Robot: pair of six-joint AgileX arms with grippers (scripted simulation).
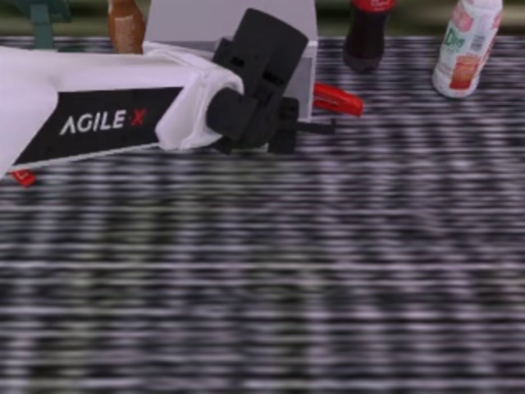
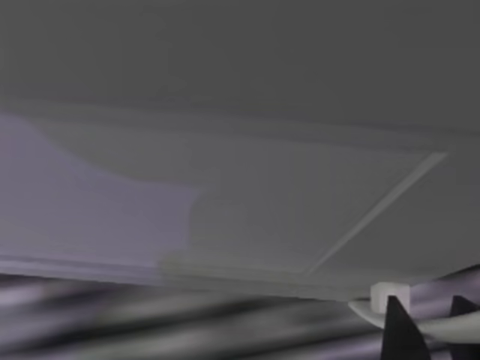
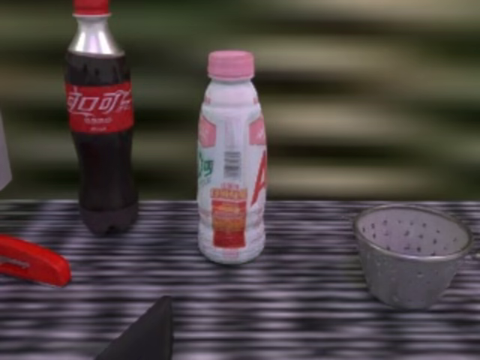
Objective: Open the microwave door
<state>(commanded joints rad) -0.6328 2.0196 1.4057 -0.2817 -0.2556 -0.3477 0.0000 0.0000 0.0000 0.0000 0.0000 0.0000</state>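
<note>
The microwave point(image 1: 201, 20) is a light grey box at the table's far edge, left of centre. My left arm reaches across its front, with my left gripper point(image 1: 316, 127) at the box's right front corner. The left wrist view is filled by the microwave door point(image 2: 247, 202) and its greyish window, with a lilac tint at one side. A pale curved door handle point(image 2: 427, 327) on a white block point(image 2: 390, 294) runs between my two dark fingertips point(image 2: 401, 334), which stand close together on it. The door looks flush with the box. My right gripper point(image 3: 150, 337) shows only as a dark tip, parked off the top view.
A red stapler point(image 1: 338, 99) lies just right of the microwave. Behind it stands a cola bottle point(image 1: 367, 33), and a white bottle with a pink cap point(image 1: 466, 49) is farther right. A metal strainer cup point(image 3: 411, 255) sits on the striped cloth. A brown object point(image 1: 125, 25) stands left of the microwave.
</note>
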